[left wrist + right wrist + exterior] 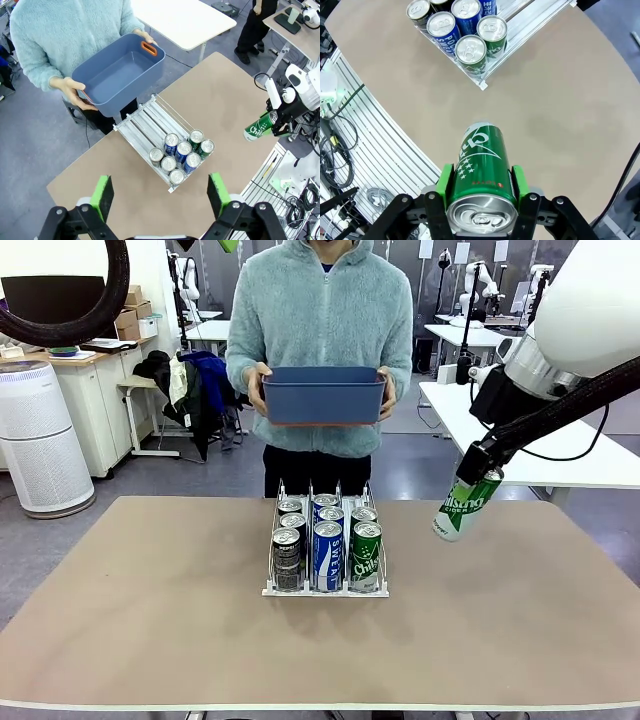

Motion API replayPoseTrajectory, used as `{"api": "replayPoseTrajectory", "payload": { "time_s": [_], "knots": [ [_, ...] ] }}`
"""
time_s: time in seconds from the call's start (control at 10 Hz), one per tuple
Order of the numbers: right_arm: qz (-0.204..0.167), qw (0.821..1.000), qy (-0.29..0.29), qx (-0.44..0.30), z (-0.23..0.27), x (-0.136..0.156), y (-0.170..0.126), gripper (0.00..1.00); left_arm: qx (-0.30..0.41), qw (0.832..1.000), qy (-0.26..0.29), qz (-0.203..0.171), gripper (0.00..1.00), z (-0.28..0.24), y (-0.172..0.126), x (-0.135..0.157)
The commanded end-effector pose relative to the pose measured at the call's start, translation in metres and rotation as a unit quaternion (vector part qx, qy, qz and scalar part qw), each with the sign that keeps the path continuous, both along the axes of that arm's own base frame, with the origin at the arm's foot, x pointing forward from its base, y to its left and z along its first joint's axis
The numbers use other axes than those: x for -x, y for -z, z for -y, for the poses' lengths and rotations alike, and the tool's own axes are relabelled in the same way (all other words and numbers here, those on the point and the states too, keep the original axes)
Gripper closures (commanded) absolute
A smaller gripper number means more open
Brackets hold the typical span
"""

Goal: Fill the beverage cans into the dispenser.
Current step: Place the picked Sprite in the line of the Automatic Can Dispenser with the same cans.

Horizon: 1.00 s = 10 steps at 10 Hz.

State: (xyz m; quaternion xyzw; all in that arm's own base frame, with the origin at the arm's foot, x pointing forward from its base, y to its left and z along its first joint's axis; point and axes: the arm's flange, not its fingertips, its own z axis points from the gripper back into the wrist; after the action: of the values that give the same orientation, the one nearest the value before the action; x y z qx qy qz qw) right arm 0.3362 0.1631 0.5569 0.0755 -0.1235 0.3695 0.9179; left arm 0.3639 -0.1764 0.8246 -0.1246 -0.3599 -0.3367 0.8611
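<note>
The right claw [481,192] grips a green can [482,170] above the table [150,620], well right of the dispenser [326,590]. It likely belongs in the green lane. The left claw [160,197] hangs open.

The slim green aluminium can with white script [481,170] sits between the right hand's [480,186] green pads [445,182]. In the white wire-divided dispenser rack [326,588] stand dark grey, blue white-lettered and green cans [327,537]. The person's rectangular plastic bin [117,75] is blue with orange handles; the table [150,620] is tan.
</note>
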Motion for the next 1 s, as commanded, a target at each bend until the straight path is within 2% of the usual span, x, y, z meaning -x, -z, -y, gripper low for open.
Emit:
{"api": "replayPoseTrajectory", "payload": {
  "time_s": [0.0,0.4,0.5,0.9],
  "knots": [
    [0.013,1.0,0.0,-0.005,-0.012,0.021,0.015,0.42,0.002,1.0,-0.003,-0.001,0.0,-0.002,0.0,0.001],
    [0.045,0.999,-0.024,-0.008,-0.037,0.057,0.027,0.42,0.002,1.0,-0.003,-0.001,0.0,-0.002,0.0,0.001],
    [0.079,0.997,0.01,0.012,-0.042,0.065,0.032,0.42,0.002,1.0,-0.003,-0.001,0.0,-0.002,0.0,0.001],
    [0.099,0.995,-0.027,0.011,-0.069,0.087,0.048,0.42,0.002,1.0,-0.003,-0.001,0.0,-0.002,0.0,0.001]
  ]
}}
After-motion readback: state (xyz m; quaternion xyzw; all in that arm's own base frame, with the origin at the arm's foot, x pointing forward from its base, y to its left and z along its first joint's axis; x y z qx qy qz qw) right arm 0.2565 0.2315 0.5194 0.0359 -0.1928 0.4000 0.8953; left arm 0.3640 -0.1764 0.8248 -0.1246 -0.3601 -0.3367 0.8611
